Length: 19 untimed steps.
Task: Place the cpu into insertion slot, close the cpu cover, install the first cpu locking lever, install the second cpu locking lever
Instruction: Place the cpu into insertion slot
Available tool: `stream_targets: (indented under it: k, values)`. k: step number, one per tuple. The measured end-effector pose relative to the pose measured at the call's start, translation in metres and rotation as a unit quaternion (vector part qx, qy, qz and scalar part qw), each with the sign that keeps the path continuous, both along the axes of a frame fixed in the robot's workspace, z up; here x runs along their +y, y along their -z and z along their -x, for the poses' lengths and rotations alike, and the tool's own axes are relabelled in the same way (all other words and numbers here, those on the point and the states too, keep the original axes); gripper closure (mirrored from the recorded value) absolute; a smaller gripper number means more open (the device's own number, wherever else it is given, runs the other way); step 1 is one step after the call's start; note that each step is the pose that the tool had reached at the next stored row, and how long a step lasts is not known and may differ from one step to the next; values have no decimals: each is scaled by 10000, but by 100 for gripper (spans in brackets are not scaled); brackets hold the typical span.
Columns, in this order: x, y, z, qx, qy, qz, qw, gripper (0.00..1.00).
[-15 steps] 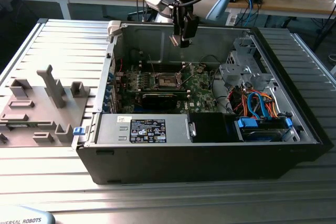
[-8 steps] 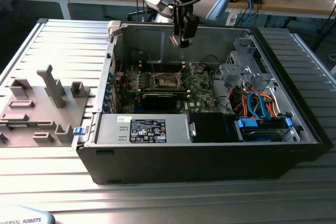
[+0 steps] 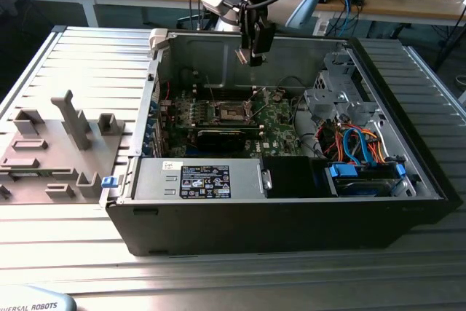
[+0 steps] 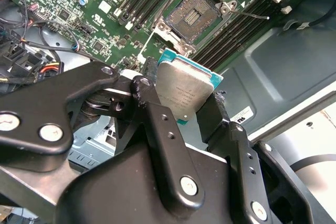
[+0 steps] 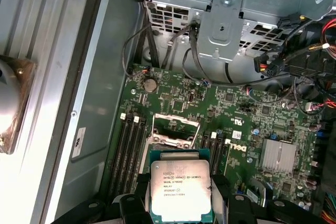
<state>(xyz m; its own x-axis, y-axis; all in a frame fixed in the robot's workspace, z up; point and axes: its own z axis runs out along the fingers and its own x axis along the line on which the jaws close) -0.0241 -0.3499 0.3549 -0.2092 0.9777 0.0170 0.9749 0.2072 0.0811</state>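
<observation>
Cpu [image 4: 184, 90] sits clamped edge-on between the two black fingers [image 4: 157, 129] of the gripper [image 4: 184, 97]. The jaws are closed down to the chip's width, and its silver lid faces the camera in both wrist views. It is held in the air, clear of the board and touching nothing else. Insertion slot [image 4: 193, 13] lies below on the green motherboard [image 4: 105, 19], its dark contact field exposed and well apart from the chip. A thin wire lever [image 4: 251, 14] sticks out beside one corner of the socket. Long memory slots [image 4: 231, 32] flank it on both sides. In the first wrist view a coin battery [image 5: 150, 84] and a finned heatsink [image 5: 278, 156] sit on the board, with the grey drive cage [image 5: 231, 14] and loose black cables [image 5: 157, 45] past the socket. In the exterior view the arm hangs over the open computer case [image 3: 291, 216]. A long black card [image 3: 222, 136] lies just in front of the socket, the power supply [image 3: 196, 180] nearer still, and orange and blue cables [image 3: 357, 143] bunch toward the exterior view's right.
</observation>
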Motion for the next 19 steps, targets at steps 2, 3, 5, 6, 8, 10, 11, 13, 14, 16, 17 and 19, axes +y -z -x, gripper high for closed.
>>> stream_targets:
  k: [2,3,5,6,8,10,11,13,14,16,17,19]
  values:
    - [0,0,0,0,17,0,10000,46]
    - [0,0,0,0,23,0,10000,46]
    - [0,0,0,0,35,0,10000,46]
    - [0,0,0,0,41,0,10000,46]
    - [0,0,0,0,54,0,10000,46]
    - [0,0,0,0,65,0,10000,46]
    - [0,1,0,0,73,0,10000,46]
    - [0,1,0,0,83,0,10000,46]
    - [0,1,0,0,90,0,10000,46]
    - [0,1,0,0,100,0,10000,46]
    - [0,1,0,0,107,0,9999,46]
    - [0,1,0,0,117,0,9999,46]
